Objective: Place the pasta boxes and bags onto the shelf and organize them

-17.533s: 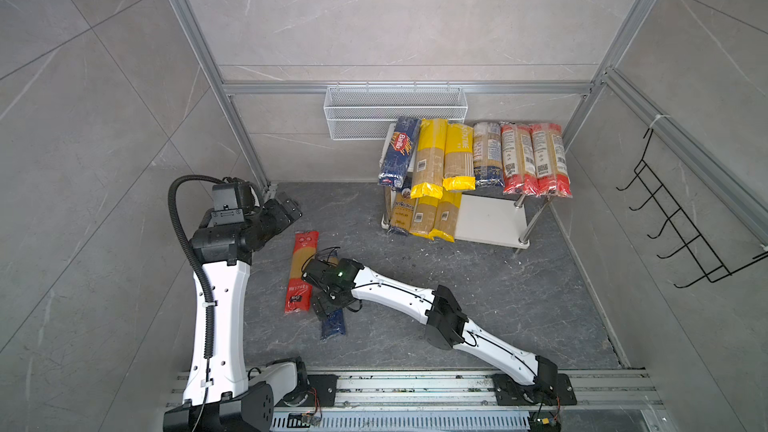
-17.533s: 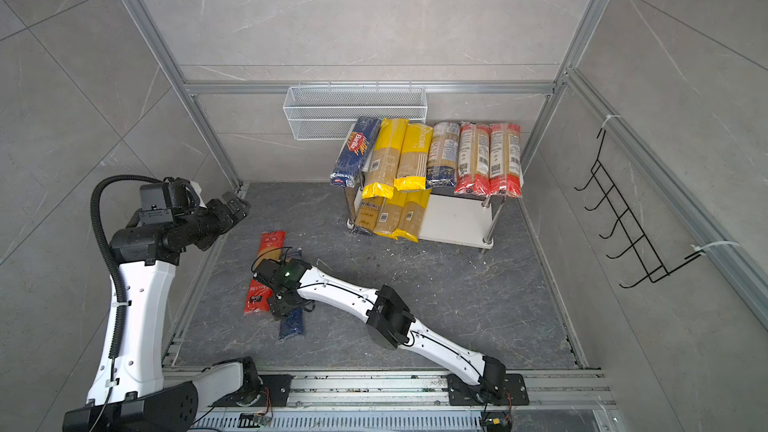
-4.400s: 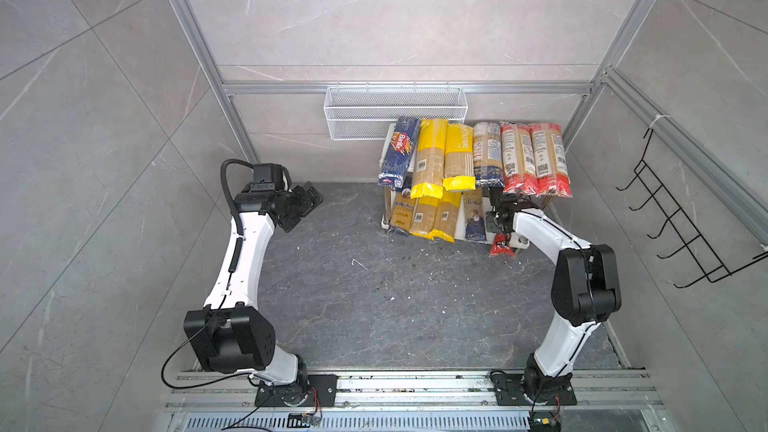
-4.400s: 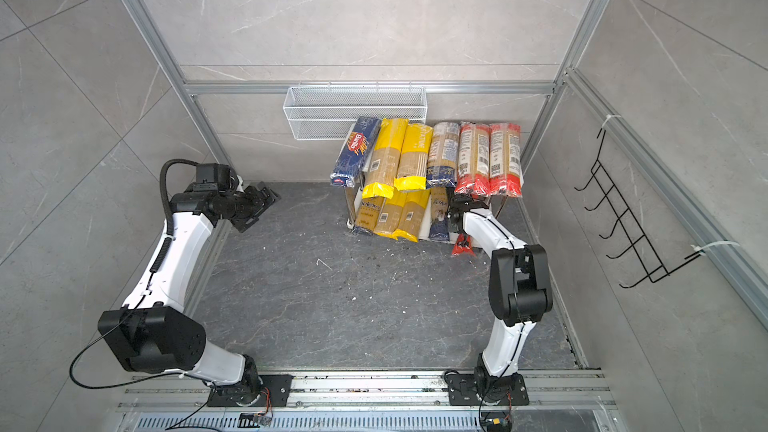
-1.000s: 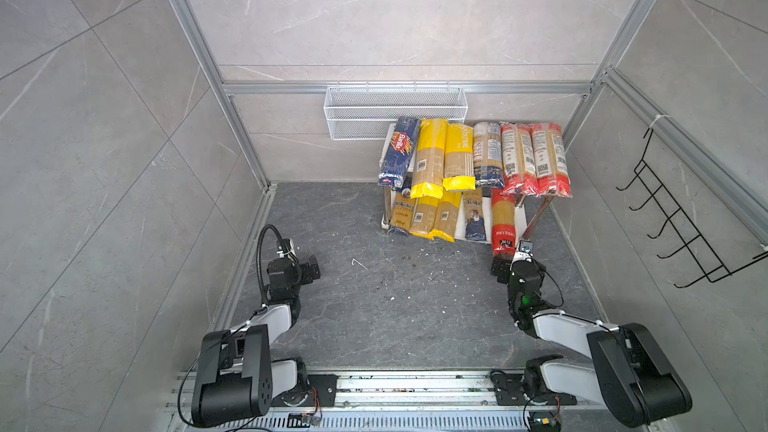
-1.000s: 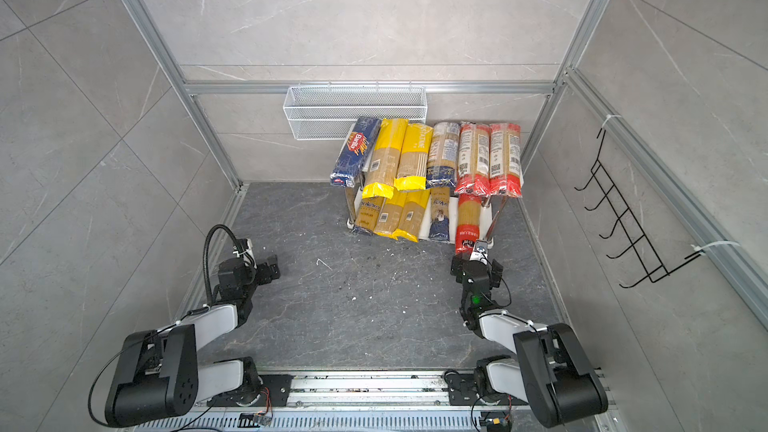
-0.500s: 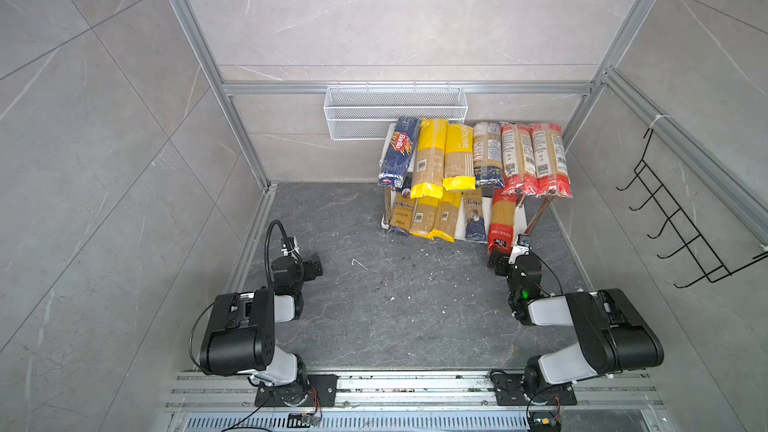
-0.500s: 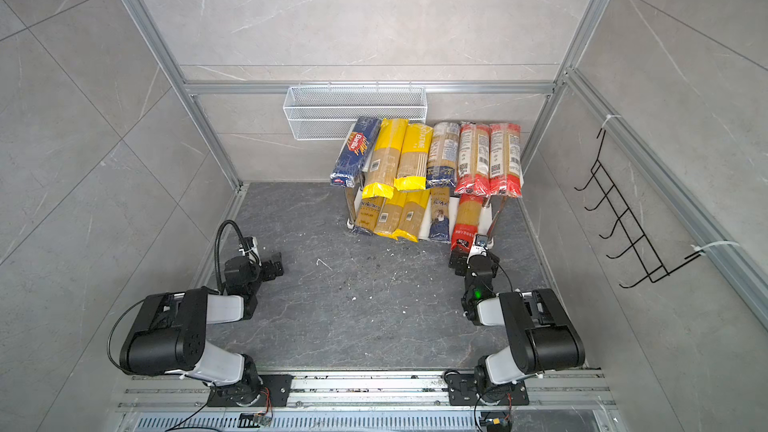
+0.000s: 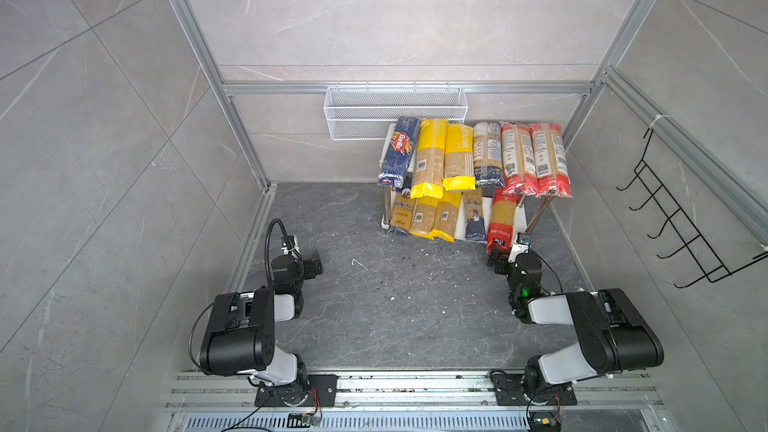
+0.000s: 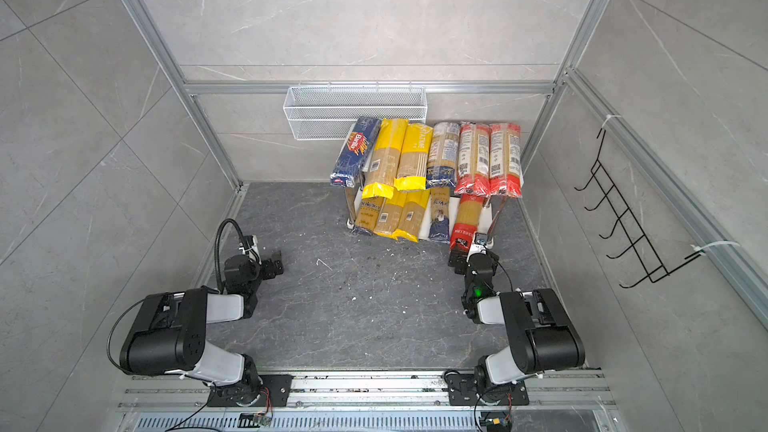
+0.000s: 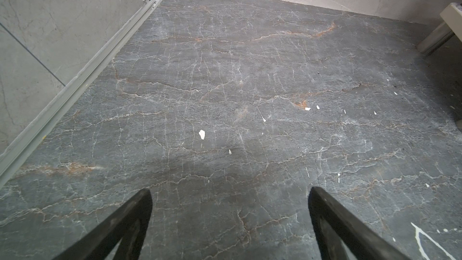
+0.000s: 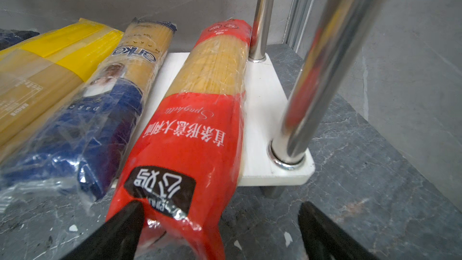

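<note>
Dark grey stone worktop [image 9: 395, 326], pale tiled walls [image 9: 374, 14]. Right gripper [image 12: 221, 206] released, jaws wide, one finger [image 12: 120, 226] at the overhanging front end of a red-ended clear spaghetti bag [image 12: 200, 121] on the lower white board of a chrome-legged two-tier shelf [image 12: 263, 111] in the worktop's far right corner. Left gripper [image 11: 228, 191] released above the worktop by its left edge.

both top views high, looking down, left wrist low over floor [image 11: 225, 71], right wrist close to shelf [image 12: 265, 111]
</note>
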`<state>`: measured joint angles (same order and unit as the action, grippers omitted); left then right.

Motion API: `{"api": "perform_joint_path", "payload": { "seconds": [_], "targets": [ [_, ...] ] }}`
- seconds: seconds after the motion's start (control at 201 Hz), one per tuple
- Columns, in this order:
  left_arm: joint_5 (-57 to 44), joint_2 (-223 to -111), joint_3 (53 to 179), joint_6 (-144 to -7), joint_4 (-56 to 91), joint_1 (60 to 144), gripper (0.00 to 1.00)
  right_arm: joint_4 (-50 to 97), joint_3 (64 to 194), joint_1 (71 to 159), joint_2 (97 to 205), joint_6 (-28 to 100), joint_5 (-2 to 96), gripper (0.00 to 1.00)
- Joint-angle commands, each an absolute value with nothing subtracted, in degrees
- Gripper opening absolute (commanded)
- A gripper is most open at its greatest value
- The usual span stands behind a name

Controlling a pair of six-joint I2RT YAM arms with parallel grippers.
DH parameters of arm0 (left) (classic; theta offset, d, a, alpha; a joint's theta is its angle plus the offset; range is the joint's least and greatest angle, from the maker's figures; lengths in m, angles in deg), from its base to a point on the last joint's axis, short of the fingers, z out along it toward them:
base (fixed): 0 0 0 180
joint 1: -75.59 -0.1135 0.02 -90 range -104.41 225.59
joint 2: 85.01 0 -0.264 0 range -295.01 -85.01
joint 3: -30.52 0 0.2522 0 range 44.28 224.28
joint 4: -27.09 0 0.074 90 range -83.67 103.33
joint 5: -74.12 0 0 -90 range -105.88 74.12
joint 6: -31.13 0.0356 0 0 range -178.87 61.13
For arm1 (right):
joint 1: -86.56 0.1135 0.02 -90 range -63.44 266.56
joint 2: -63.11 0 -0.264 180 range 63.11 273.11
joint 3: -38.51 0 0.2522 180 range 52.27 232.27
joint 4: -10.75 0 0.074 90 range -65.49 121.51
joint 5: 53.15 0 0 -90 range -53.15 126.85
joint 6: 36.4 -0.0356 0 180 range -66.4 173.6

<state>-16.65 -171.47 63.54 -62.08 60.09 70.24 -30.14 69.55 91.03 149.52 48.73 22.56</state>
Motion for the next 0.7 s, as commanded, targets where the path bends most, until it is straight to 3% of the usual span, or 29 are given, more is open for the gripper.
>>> {"api": "perform_joint_path", "payload": {
  "seconds": [0.0,0.314,0.483,0.692],
  "targets": [
    [-15.86,-171.41,64.93,-60.31,62.51,70.52,1.00,-29.81,70.97,90.78,149.51,48.89,21.86,1.00],
    [-16.35,-171.41,64.93,-60.22,62.51,70.88,1.00,-5.55,74.95,90.80,130.14,48.61,24.44,1.00],
    [-16.52,-171.41,64.90,-60.15,62.41,71.01,1.00,12.34,80.31,90.87,126.41,43.13,25.81,1.00],
    [-16.58,-171.41,65.02,-60.19,62.30,71.13,1.00,-3.79,70.49,90.87,126.75,45.52,24.72,1.00]
  ]
}}
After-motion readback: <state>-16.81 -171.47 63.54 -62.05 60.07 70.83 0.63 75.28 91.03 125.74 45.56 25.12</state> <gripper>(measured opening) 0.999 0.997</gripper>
